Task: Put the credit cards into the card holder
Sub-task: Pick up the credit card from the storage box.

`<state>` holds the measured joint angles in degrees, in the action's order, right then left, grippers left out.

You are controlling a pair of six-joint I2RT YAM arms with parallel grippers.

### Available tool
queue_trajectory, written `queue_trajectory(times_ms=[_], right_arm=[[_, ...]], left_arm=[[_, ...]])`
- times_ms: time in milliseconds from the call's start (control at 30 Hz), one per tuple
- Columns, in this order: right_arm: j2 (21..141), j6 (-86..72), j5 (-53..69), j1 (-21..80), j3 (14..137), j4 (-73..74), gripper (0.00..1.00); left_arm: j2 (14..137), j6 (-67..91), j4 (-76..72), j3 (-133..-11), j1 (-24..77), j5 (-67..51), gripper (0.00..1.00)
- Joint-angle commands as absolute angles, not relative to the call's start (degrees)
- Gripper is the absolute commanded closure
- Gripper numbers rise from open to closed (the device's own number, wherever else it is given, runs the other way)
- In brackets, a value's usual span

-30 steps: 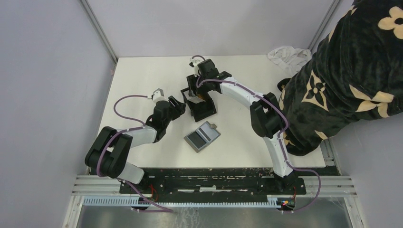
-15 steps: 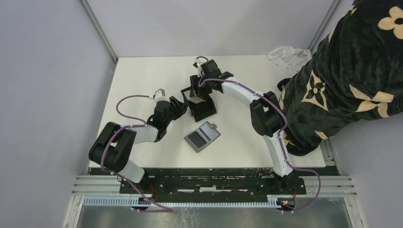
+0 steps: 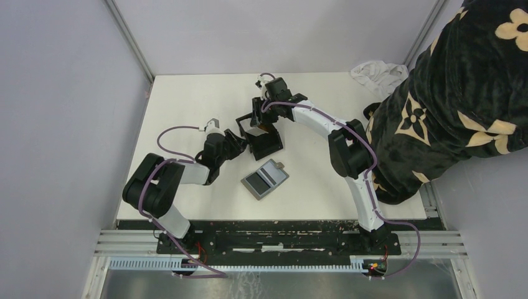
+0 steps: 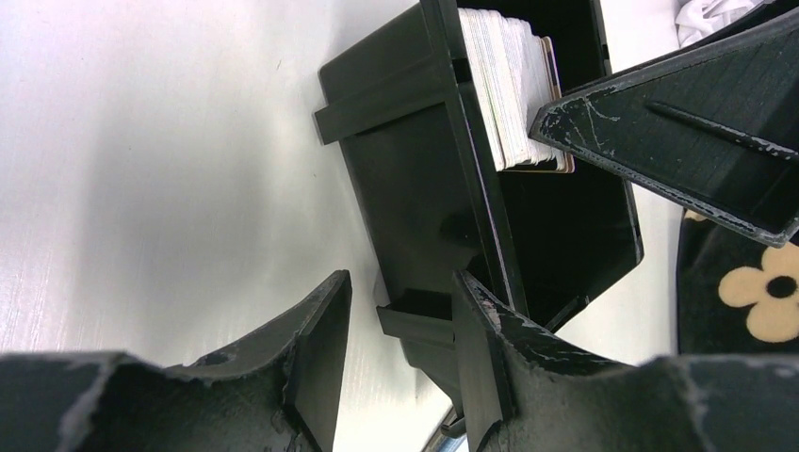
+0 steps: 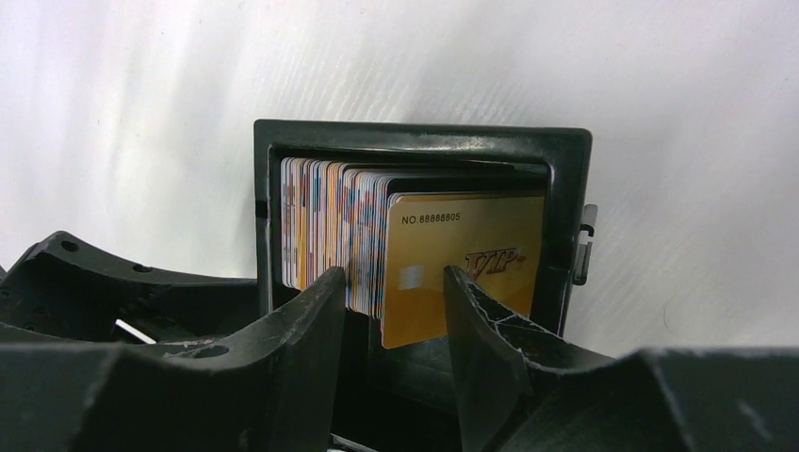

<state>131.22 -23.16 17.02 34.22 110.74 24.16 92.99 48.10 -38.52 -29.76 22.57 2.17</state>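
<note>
The black card holder (image 3: 269, 144) stands mid-table. A stack of credit cards (image 5: 330, 221) stands upright inside it, with a tan-gold VIP card (image 5: 471, 264) at the front. The stack's whitish edges show in the left wrist view (image 4: 509, 85). My right gripper (image 3: 262, 121) is over the holder, and its open jaws (image 5: 395, 273) hang in front of the cards' lower edge. My left gripper (image 3: 241, 142) is at the holder's left side, open (image 4: 402, 279), straddling a rib on the holder's outer wall (image 4: 405, 169). A silver-grey flat rectangle (image 3: 264, 179) lies on the table nearer me.
A black flower-patterned plush cloth bulges over the table's right edge. A crumpled white cloth (image 3: 377, 71) lies at the back right corner. Grey walls enclose the white table (image 3: 187, 99) on the left and back.
My left gripper has moved right, up against the holder's side. My right gripper has stayed over the holder. The silver-grey rectangle has not moved.
</note>
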Motion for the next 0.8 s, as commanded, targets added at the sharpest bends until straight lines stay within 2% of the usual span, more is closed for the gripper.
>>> queue_trajectory(times_ms=[0,767], right_arm=[[129.3,-24.1,18.8,34.5,110.3,22.8,0.53],[125.6,-25.1,19.8,34.5,108.9,21.5,0.63]], left_arm=[[93.2,50.1,-42.8,-31.7,22.4,0.4,0.50],[94.1,50.1,-43.2,-32.4,22.4,-0.1,0.51]])
